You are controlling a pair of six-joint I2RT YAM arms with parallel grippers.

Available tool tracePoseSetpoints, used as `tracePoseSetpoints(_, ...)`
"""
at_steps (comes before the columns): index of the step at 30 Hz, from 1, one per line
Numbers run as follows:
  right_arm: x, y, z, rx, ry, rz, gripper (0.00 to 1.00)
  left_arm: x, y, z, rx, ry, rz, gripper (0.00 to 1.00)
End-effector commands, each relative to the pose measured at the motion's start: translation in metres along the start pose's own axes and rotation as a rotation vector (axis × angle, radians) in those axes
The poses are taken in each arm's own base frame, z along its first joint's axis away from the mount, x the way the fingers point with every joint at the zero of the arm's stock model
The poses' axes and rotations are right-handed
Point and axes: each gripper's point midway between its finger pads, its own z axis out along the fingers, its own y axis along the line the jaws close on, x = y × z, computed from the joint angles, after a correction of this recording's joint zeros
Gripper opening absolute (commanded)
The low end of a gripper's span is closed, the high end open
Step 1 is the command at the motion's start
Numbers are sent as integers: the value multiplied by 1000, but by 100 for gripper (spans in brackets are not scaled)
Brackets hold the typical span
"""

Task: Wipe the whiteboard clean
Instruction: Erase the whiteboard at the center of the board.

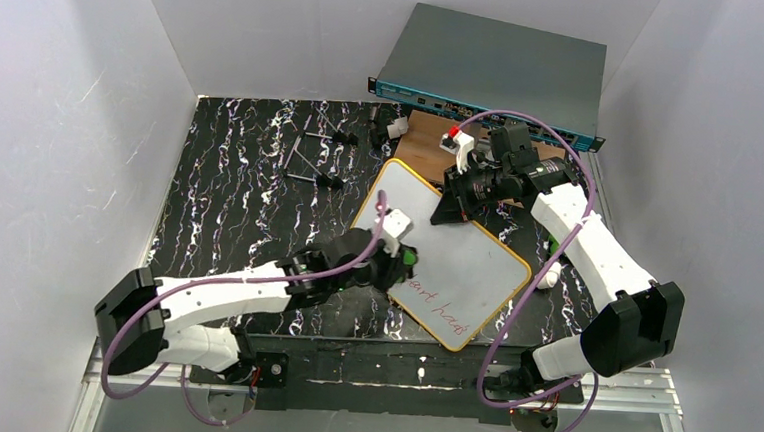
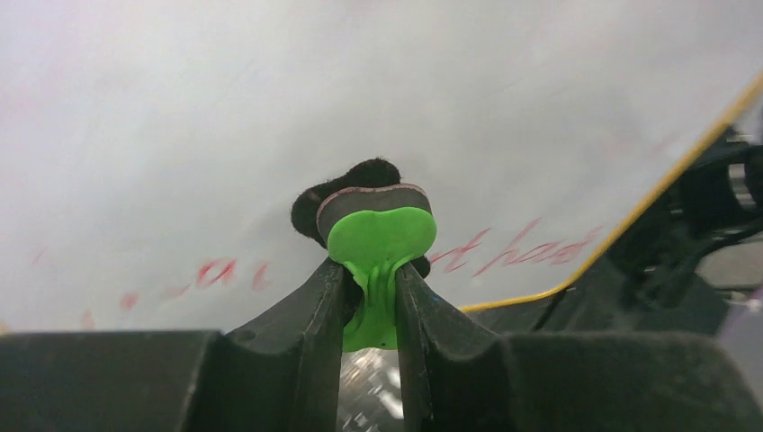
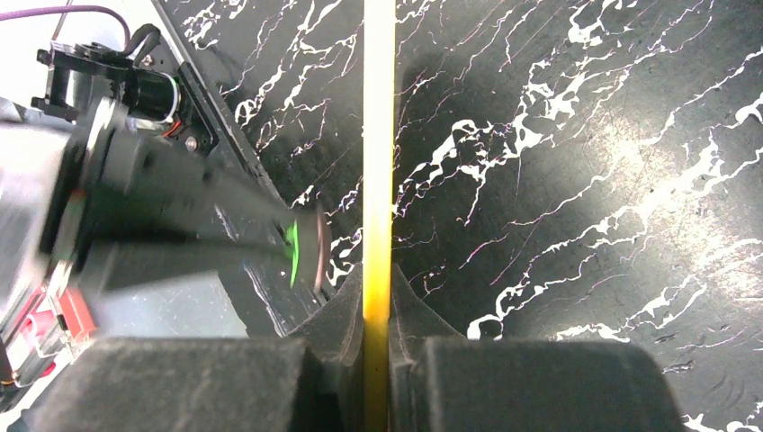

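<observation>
The whiteboard (image 1: 465,266) is held up above the black marbled table (image 1: 239,187), turned at an angle, with its orange-yellow frame showing all round. The left gripper (image 1: 402,260) reaches over the board's near left part, its jaws clamped on the green grip of an eraser (image 2: 378,236). The eraser's dark felt pad is turned to the white face and sits right at it, though actual contact cannot be told. Red handwriting (image 2: 531,250) runs along the board beside the eraser toward the near corner, and fainter red smudges lie on its other side. The right gripper (image 1: 456,209) is at the board's far edge with its jaws pressed together on the yellow frame (image 3: 378,162); from the right wrist the board shows edge-on as a thin yellow line between the two fingers. Behind the whiteboard lie a brown wooden board (image 1: 424,143) and a grey box (image 1: 498,63) with a teal front
</observation>
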Motion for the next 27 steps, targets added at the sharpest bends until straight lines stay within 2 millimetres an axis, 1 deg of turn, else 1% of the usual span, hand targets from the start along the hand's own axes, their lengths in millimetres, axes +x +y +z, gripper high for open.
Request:
tracePoseSetpoints(1,-17,12,-10,-36,-73,-103,1,17,48,-22,-129,-27,-131,0)
tracePoseSetpoints(7,-19,13,-10,-48,-75,-94,1,48,107,-39,-287,-48,-248,0)
tracePoseSetpoints(9,-19,13,-9,-58,-75,-85,1,49,121,-40,-319,-66,-268,0)
tracePoseSetpoints(12,-19,13,-7,-65,-70,-78,1,46,140,-37,-353,-83,-266,0)
tracePoseSetpoints(17,-19,13,-10,-66,-74,-87,1,40,150,-24,-347,-111,-185,0)
tracePoseSetpoints(19,-19,14,-10,-72,-77,-88,1,43,153,-19,-344,-104,-165,0)
tracePoseSetpoints(22,-17,15,-10,-81,-72,-85,1,49,147,-11,-303,-68,-147,0)
tracePoseSetpoints(24,-17,14,-9,-86,-70,-82,1,52,143,-7,-268,-78,-139,0)
tracePoseSetpoints(27,-15,16,-8,-98,-66,-84,1,60,143,-7,-264,-91,-135,0)
